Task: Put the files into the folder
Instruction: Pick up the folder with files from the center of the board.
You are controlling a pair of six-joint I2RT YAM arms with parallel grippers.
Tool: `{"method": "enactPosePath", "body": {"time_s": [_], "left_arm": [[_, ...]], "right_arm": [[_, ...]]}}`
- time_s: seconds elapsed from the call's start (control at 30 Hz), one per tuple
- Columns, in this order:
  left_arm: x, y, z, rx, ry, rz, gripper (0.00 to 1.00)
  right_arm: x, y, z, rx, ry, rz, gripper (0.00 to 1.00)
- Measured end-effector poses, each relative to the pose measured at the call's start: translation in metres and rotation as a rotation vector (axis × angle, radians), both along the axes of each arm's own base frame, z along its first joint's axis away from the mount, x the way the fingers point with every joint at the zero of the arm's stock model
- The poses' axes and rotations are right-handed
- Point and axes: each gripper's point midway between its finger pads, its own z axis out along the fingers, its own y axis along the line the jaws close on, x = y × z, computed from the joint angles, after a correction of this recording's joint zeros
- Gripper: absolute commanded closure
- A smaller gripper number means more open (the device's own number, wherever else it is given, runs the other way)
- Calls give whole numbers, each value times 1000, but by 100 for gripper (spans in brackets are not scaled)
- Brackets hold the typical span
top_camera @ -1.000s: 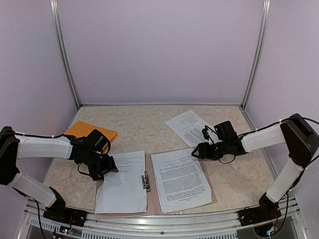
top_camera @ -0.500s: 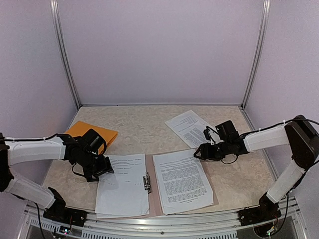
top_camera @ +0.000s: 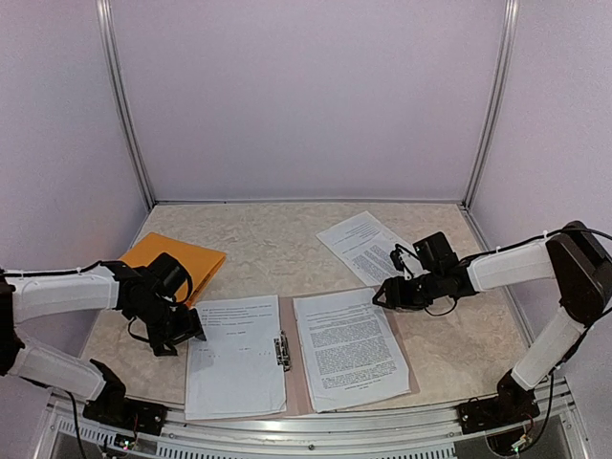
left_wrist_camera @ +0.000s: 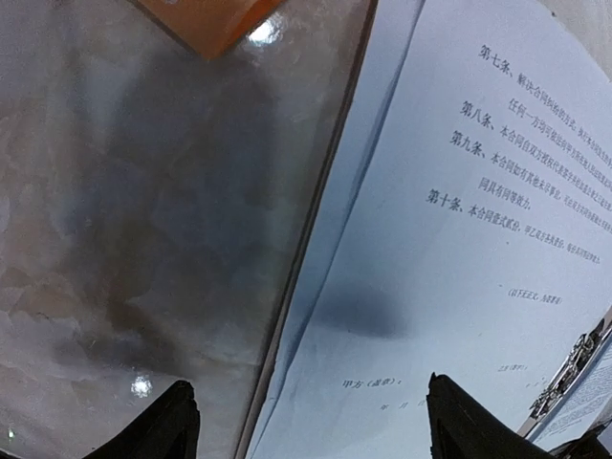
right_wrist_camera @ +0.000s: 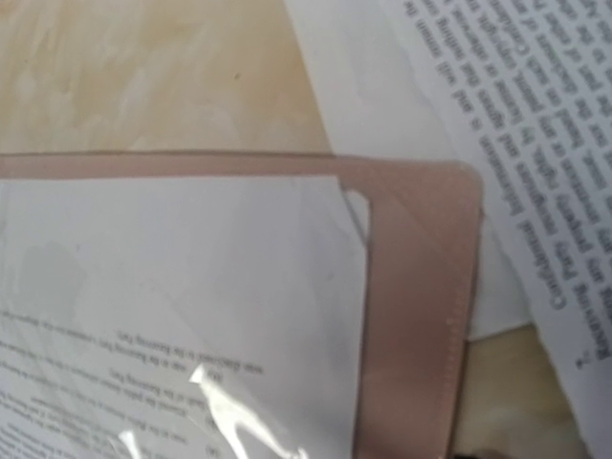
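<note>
The open folder (top_camera: 291, 387) on the desk (top_camera: 268, 239) holds files (top_camera: 349, 349) on both halves (one more sheet (top_camera: 361, 244) lies loose at its far right corner). The left tool (left_wrist_camera: 316, 426), wide and empty, has slid left off the files' edge; whether the right tool (top_camera: 382, 295) is wide or narrow I cannot tell.
</note>
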Motion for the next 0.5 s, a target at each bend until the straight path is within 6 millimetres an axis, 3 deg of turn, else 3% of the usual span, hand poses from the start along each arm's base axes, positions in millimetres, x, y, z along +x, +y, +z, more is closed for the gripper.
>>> {"method": "enactPosePath", "body": {"time_s": [0.17,0.5], "left_arm": [[4,-5,-14,-2,38,-24,24],[19,-26,-14,-133,-21,-9,30]], "right_arm": [[0,0,0,-1,0,1,37],[-3,-5,-7,5,-13,-16,39]]}}
